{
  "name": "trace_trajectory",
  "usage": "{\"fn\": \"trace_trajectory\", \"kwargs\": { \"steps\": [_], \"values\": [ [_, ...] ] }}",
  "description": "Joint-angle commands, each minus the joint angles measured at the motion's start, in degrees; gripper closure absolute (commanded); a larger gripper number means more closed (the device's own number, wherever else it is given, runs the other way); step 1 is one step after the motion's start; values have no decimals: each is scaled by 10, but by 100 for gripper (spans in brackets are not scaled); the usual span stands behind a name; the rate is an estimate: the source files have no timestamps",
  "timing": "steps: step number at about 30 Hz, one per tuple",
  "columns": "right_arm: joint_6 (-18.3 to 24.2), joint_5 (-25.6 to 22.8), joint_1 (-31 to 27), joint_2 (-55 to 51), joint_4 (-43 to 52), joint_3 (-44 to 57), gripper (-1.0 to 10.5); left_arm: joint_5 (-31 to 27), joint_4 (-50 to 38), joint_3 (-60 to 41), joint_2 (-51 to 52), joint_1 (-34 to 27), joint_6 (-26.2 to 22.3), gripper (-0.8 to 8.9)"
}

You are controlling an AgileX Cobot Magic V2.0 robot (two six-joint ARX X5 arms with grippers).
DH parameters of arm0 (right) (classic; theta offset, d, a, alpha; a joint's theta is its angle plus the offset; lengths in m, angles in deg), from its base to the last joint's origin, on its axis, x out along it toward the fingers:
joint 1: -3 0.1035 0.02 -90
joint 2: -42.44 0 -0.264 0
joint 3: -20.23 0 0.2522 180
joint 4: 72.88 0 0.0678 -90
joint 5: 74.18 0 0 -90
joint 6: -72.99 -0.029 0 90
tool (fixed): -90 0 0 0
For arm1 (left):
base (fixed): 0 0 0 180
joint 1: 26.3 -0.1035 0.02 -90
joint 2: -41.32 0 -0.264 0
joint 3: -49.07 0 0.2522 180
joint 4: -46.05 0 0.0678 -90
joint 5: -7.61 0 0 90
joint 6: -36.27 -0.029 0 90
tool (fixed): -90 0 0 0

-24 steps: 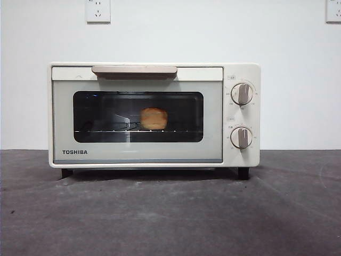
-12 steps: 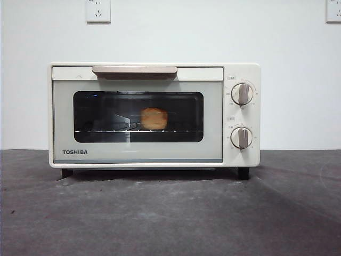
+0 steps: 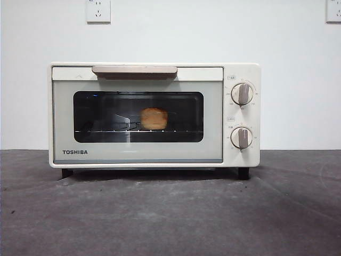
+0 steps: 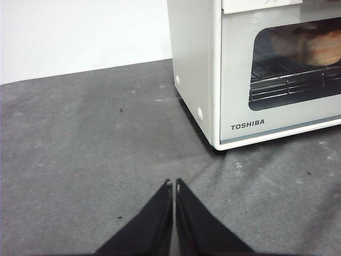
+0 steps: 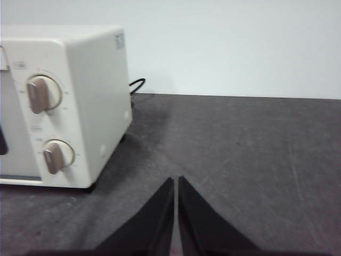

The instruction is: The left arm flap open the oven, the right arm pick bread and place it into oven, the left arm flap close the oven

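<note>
Only the front view takes in the whole Toshiba toaster oven [image 3: 154,114], its door shut under the beige bar handle [image 3: 134,70] and the bread [image 3: 154,118] on the wire rack [image 3: 138,130] behind the dark glass, while the right wrist view alone shows the oven's right side panel, a black cord [image 5: 137,84] behind it and the two knobs [image 5: 43,94] at an angle. The oven stands on a dark grey table [image 3: 170,213] before a white wall [image 3: 170,32] carrying two power sockets [image 3: 98,10]. The left gripper [image 4: 174,185] and right gripper [image 5: 176,181] hang over bare tabletop in front of the oven's corners, each with jaws pressed together, holding and touching nothing.
</note>
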Motion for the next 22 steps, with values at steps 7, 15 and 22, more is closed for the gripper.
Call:
{"fn": "trace_trajectory", "kwargs": {
  "steps": [7,15,22],
  "values": [
    [-6,-5,-1,-2,-89,4,938,1,4,-12,1,0,-3,797],
    [-5,-3,-1,-2,-70,4,938,1,4,-12,1,0,-3,797],
    [-5,-3,-1,-2,-70,4,938,1,4,-12,1,0,-3,797]
  ]
}}
